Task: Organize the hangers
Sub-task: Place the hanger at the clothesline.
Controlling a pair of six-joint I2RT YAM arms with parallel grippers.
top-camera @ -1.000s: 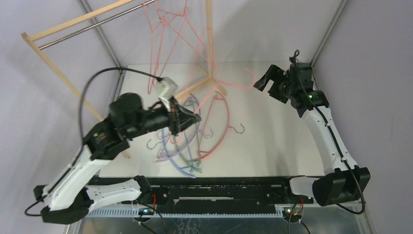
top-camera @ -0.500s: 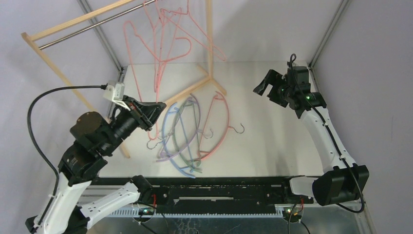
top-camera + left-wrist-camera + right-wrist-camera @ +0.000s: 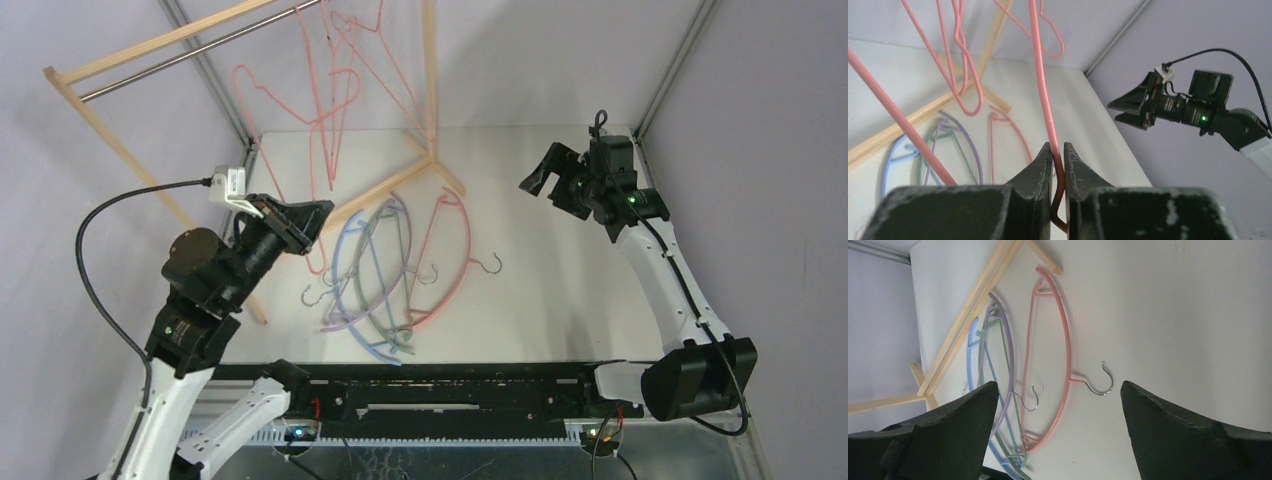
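Observation:
My left gripper is raised at the left of the table. In the left wrist view it is shut on the wire of a thin pink-red hanger, which runs up out of the jaws. Other pink-red wire hangers dangle from the rack's metal rod. Thick curved hangers lie in a heap on the table: blue, lilac, green and pink. My right gripper hovers open and empty at the far right, looking down on the pink hanger.
The light wooden rack frame leans across the back left, with a foot lying on the table just behind the heap. Metal corner posts and grey walls close the space at the back.
My left arm has pulled back to the left, taking the gripped wire hanger with it; the hanging wire hangers have swung left. The right arm has barely shifted.

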